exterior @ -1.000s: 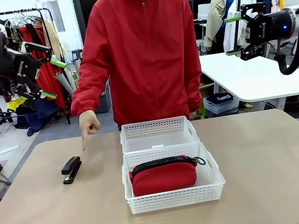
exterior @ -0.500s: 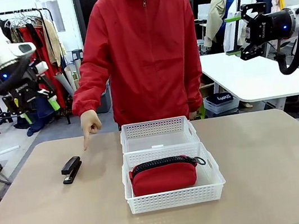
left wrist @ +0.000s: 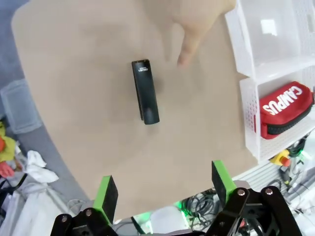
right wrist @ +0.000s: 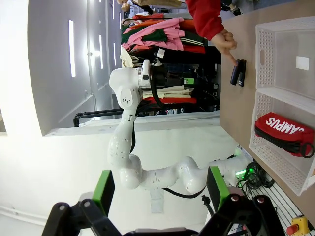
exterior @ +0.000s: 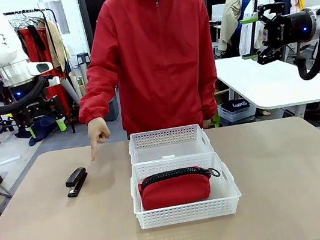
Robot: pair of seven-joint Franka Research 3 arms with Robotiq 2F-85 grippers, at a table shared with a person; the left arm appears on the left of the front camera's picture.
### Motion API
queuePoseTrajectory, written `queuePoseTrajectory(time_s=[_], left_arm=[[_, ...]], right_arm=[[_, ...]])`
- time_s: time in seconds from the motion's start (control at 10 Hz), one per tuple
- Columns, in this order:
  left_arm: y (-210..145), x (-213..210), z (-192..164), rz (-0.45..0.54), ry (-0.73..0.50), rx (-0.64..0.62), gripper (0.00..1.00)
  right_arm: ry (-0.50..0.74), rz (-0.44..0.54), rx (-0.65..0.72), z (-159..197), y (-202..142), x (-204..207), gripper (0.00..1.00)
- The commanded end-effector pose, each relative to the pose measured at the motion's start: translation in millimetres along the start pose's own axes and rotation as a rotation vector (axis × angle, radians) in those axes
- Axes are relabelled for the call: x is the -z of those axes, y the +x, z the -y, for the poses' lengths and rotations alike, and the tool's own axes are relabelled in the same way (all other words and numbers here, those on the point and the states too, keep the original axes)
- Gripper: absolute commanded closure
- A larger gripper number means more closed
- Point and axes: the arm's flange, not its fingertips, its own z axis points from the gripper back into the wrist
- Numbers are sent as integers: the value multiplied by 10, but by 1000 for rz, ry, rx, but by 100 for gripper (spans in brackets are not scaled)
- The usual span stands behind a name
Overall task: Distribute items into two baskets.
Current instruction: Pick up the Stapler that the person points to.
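A red zippered pouch point(exterior: 176, 189) lies in the nearer, larger white basket point(exterior: 189, 213). The smaller basket point(exterior: 167, 136) behind it holds only a small label. A black stapler point(exterior: 76, 181) rests on the table to the left, with the person's hand point(exterior: 96, 133) pointing a finger down at it. My left gripper point(exterior: 45, 127) hangs open, high above the table's far left edge. Its wrist view looks down past the open left gripper point(left wrist: 165, 187) on the stapler point(left wrist: 145, 91) and the pouch point(left wrist: 287, 108). My right gripper point(exterior: 249, 37) is open, high at the far right.
The person in a red jacket point(exterior: 154, 48) stands at the far table edge behind the baskets. A clothes rack point(exterior: 39, 48) stands behind my left arm, and a white table point(exterior: 269, 81) is at the back right. Bare tabletop point(exterior: 290, 172) spreads right of the baskets.
My left arm has swung so that its gripper, first aimed sideways, now points down over the table's left edge. The right arm, the items and the pointing hand have stayed put.
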Motion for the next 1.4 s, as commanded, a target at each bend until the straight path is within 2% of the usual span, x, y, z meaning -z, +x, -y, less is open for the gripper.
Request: queuePoseTrajectory(time_s=[0.0, 0.5, 0.7, 0.9, 1.1, 1.3], left_arm=[[-34, -39, -29, -39, 43, 12, 0], [-33, 5, -17, -33, 27, 9, 0], [54, 337, 49, -44, 74, -68, 0], [100, 635, 35, -41, 120, -89, 0], [139, 903, -19, 14, 209, -137, 0], [217, 1192, -13, 67, 226, -136, 0]], right_arm=[[2, 9, -8, -25, -4, -1, 0], [2, 9, -8, -25, -4, -1, 0], [2, 9, -8, -25, -4, -1, 0], [2, 9, -8, -25, -4, -1, 0], [2, 9, -8, -25, -4, -1, 0], [2, 9, -8, -25, -4, -1, 0]])
